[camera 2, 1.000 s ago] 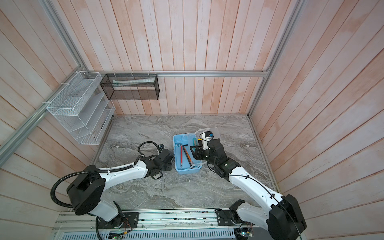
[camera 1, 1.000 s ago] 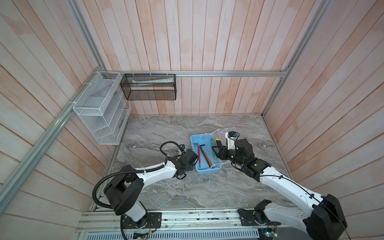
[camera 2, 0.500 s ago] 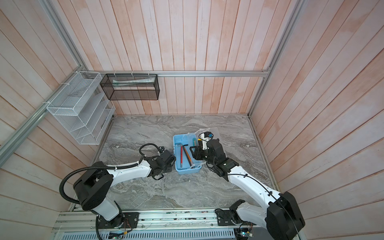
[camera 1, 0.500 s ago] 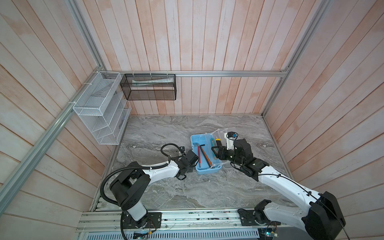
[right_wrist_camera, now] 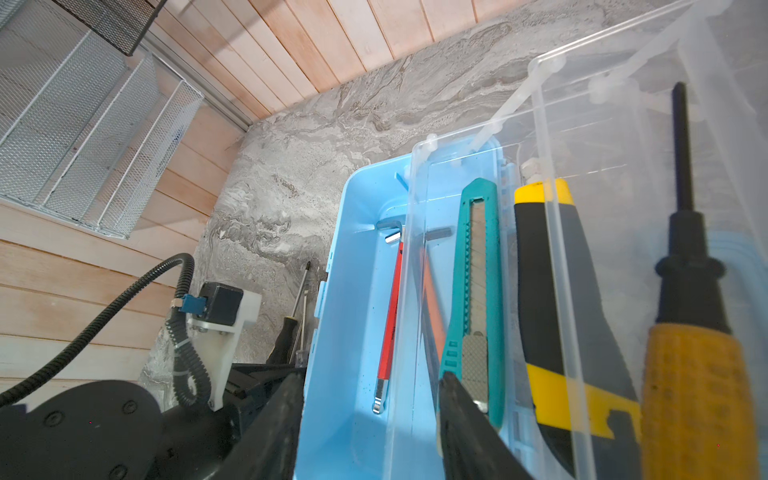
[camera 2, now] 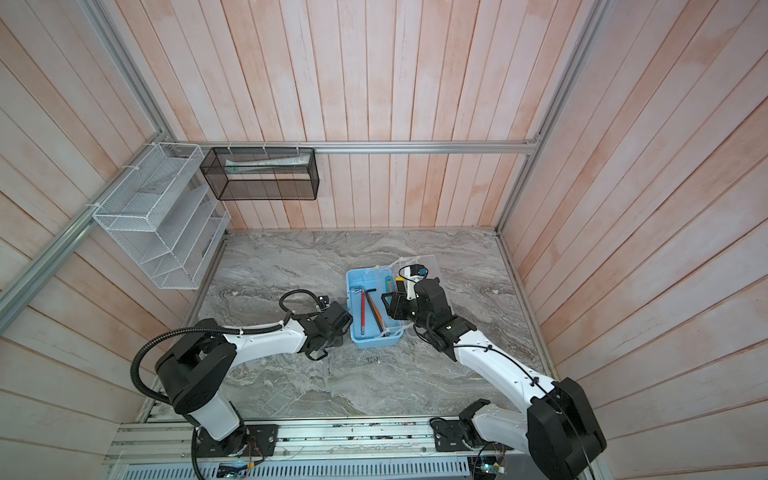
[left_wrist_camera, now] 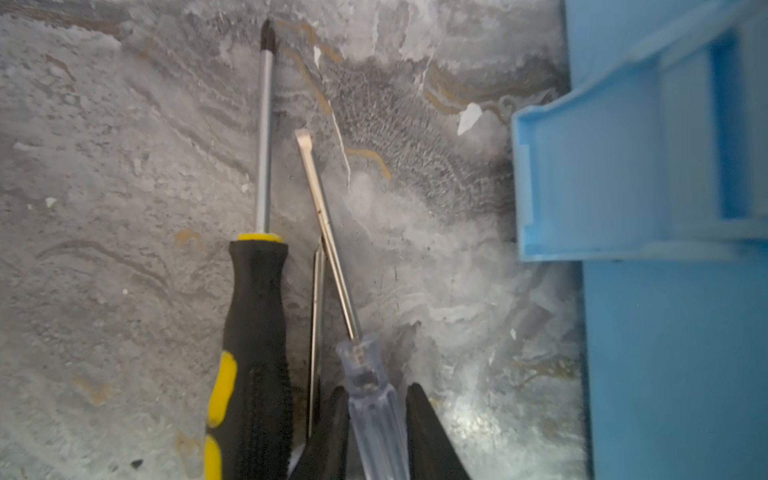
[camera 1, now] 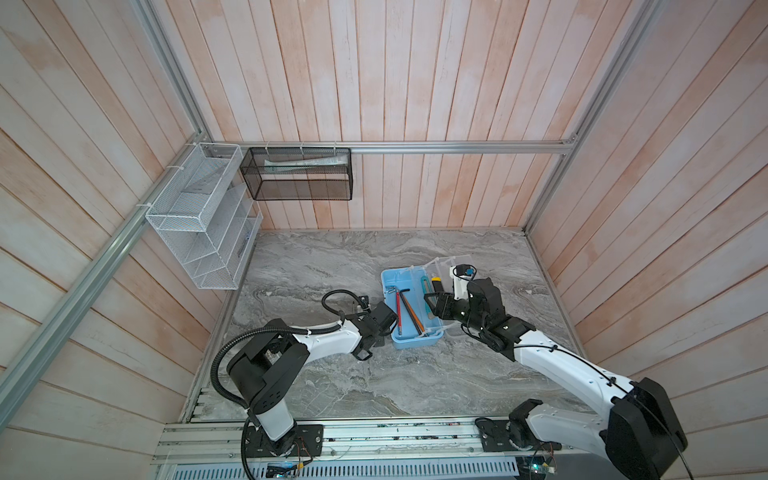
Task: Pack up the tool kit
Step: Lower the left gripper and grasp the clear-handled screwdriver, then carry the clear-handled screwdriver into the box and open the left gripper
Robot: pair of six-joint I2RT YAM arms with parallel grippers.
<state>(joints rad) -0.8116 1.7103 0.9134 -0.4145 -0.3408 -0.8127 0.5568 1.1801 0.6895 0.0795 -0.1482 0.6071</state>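
Packing is sitting partway, I judge: the red hex key (right_wrist_camera: 390,311) and teal knife (right_wrist_camera: 478,270) are already lying in the blue box (right_wrist_camera: 332,332) ahead of my right claw (right_wrist_camera: 372,376), whose jaws are hanging half open on nothing. My left claw (left_wrist_camera: 376,386) is closing around the clear-handled screwdriver (left_wrist_camera: 332,249), which is lying on the table (left_wrist_camera: 104,166). The black-and-yellow screwdriver (left_wrist_camera: 255,332) is waiting just beside it. The box wall is standing near the claw's opposite side, probably leaving little room for swinging.

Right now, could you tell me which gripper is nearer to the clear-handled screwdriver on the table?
Left. The left gripper has its fingers flanking the clear-handled screwdriver beside the blue box; the right gripper hovers over the box, across its wall from the screwdriver.
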